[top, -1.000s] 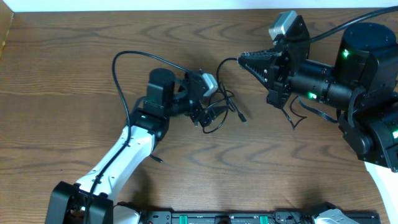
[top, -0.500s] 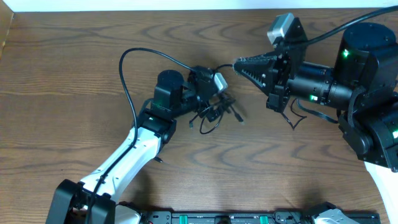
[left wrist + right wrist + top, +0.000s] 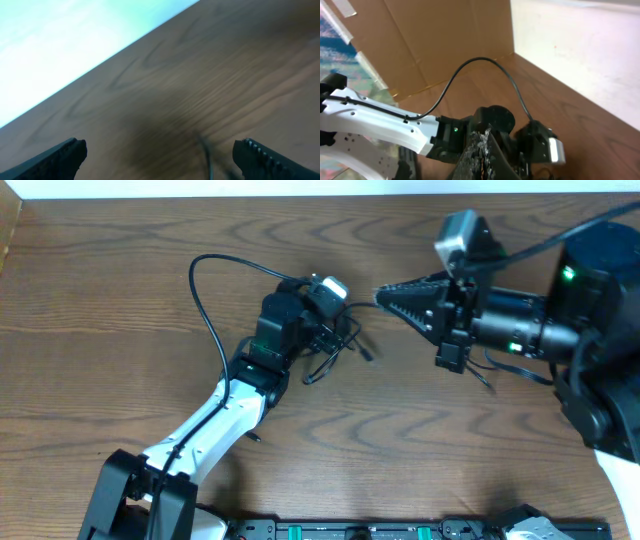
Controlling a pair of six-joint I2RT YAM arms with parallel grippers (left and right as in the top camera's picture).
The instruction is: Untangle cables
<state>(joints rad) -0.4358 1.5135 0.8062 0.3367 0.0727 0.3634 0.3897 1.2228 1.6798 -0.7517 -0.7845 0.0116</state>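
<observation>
The cables [image 3: 340, 352] hang as a small tangle of thin black cords above the wooden table [image 3: 120, 360], one plug tip [image 3: 368, 356] sticking out to the right. My left gripper [image 3: 333, 336] hovers right over the tangle, open. In the left wrist view the left gripper [image 3: 162, 157] is wide apart, with a blurred black cord [image 3: 208, 156] between the fingers, untouched. My right gripper [image 3: 382, 295] points left, shut on a thin cord that runs from its tip toward the tangle. In the right wrist view the left arm shows beyond the pressed fingers of the right gripper [image 3: 483, 136].
The left arm's thick black wire [image 3: 200, 290] arcs over the table left of the tangle. Cardboard walls [image 3: 430, 40] stand at the table's far left. The table's back edge [image 3: 300, 194] runs just behind both grippers. A black rail [image 3: 350, 530] lies along the front edge.
The left arm swung toward the back, and the tangle now hangs a little farther back under it. The right gripper, still shut, shifted slightly toward the front.
</observation>
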